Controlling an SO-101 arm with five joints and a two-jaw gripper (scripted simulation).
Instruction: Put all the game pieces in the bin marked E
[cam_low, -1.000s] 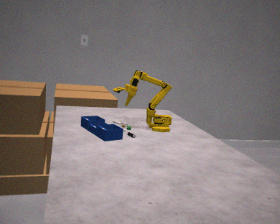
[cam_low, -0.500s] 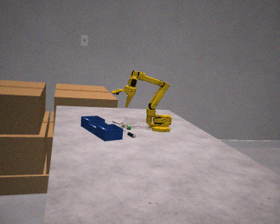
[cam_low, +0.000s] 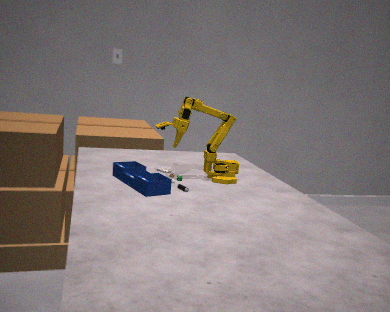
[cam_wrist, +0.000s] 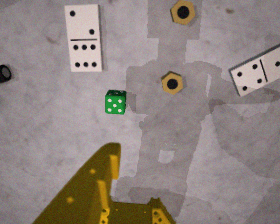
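White domino point(cam_wrist: 84, 38) — long axis vertical

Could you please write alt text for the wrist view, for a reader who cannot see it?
The open yellow tool hangs above a grey table, holding nothing. Below lie a green die, two white dominoes, two brass nuts and a black object at the left edge.

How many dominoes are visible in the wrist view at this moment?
2. One domino lies flat at upper left, above the green die. The other domino lies at the right edge, partly cut off. More could lie outside the frame.
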